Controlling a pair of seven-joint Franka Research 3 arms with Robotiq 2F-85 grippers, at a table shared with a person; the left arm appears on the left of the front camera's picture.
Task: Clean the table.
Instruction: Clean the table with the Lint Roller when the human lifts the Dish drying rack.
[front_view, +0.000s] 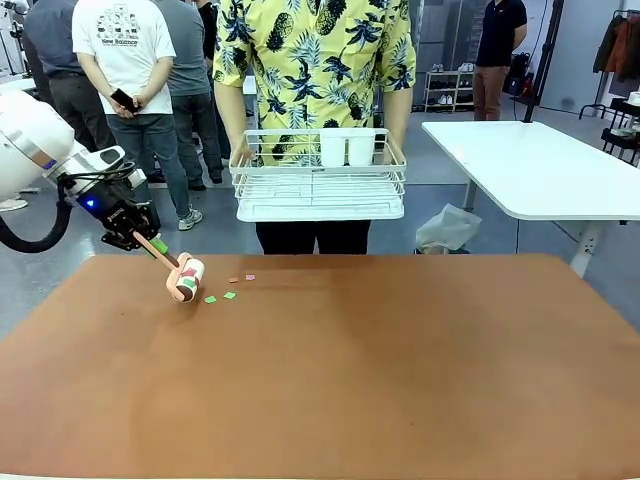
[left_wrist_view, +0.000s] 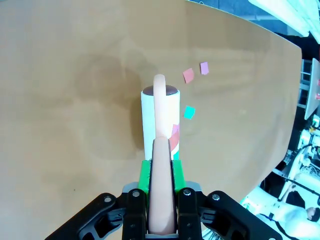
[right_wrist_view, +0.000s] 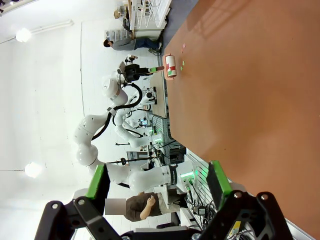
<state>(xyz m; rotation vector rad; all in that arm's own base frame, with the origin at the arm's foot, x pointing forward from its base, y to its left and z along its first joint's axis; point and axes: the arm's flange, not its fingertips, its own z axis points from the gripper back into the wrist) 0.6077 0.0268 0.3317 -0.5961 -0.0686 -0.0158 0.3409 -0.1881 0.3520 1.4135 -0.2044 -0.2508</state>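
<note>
Table: across the whole near side of the room.
Roller: on the table, toward its far left corner, handle slanting up and left.
Left gripper: over that corner, clamped on the roller's handle.
Scraps: four on the table just right of the roller, two nearer, two slightly farther back.
Person: behind the table's far edge, near the middle.
Rack: held in front of the person, beyond the far edge.
Cups: two side by side at the rack's back.
Side table: behind and to the right, apart from the table.
Bag: on the floor between person and side table.
Onlookers: standing at back left.
</note>
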